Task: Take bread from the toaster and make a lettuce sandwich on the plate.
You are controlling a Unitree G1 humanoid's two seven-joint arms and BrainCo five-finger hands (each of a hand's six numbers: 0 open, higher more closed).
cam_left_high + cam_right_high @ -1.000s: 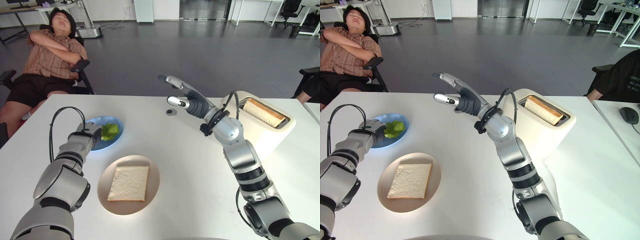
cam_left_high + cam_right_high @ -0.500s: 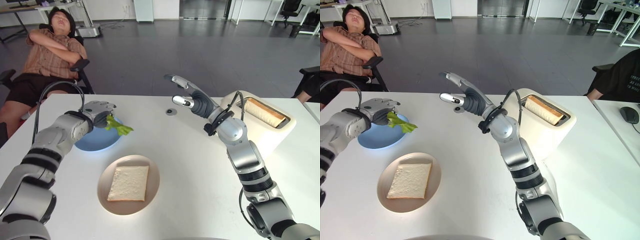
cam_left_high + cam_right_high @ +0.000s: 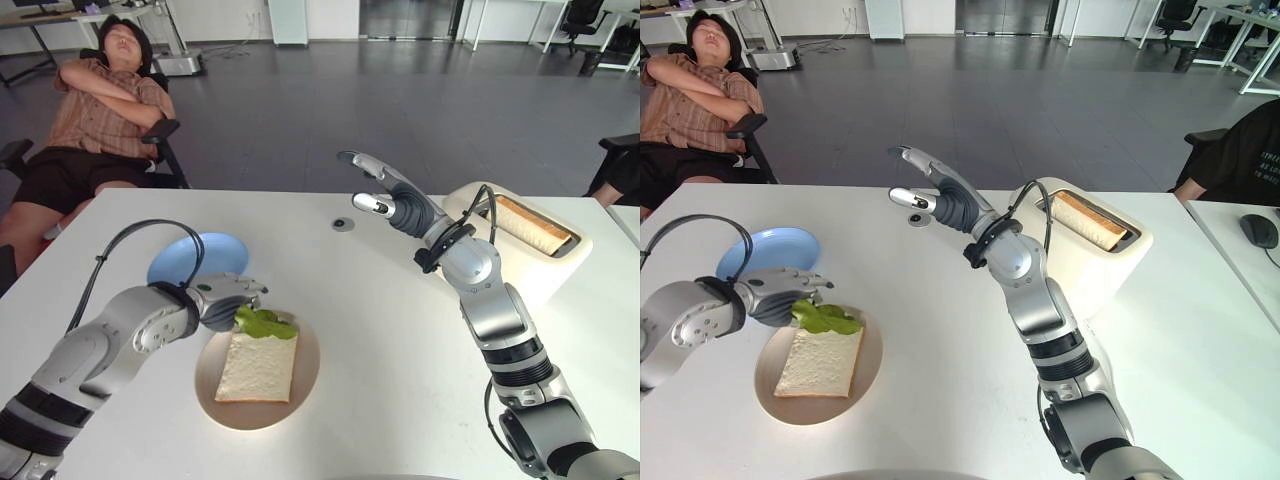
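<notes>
A slice of white bread (image 3: pixel 257 366) lies on a beige plate (image 3: pixel 303 384) near the table's front. My left hand (image 3: pixel 225 300) is shut on a green lettuce leaf (image 3: pixel 265 323), held over the bread's far edge; I cannot tell whether the leaf touches the bread. A cream toaster (image 3: pixel 530 262) stands at the right with a second bread slice (image 3: pixel 527 226) sticking up from its slot. My right hand (image 3: pixel 388 195) hangs open above the table, left of the toaster and apart from it, with nothing in it.
An empty blue plate (image 3: pixel 197 257) sits behind the left hand. A small round metal disc (image 3: pixel 343 224) is set in the tabletop near the far edge. A computer mouse (image 3: pixel 1259 230) lies on the neighbouring table at the right.
My left hand has lifted the lettuce off the blue plate and carried it toward me, over the bread on the beige plate. The right hand has drifted slightly right.
</notes>
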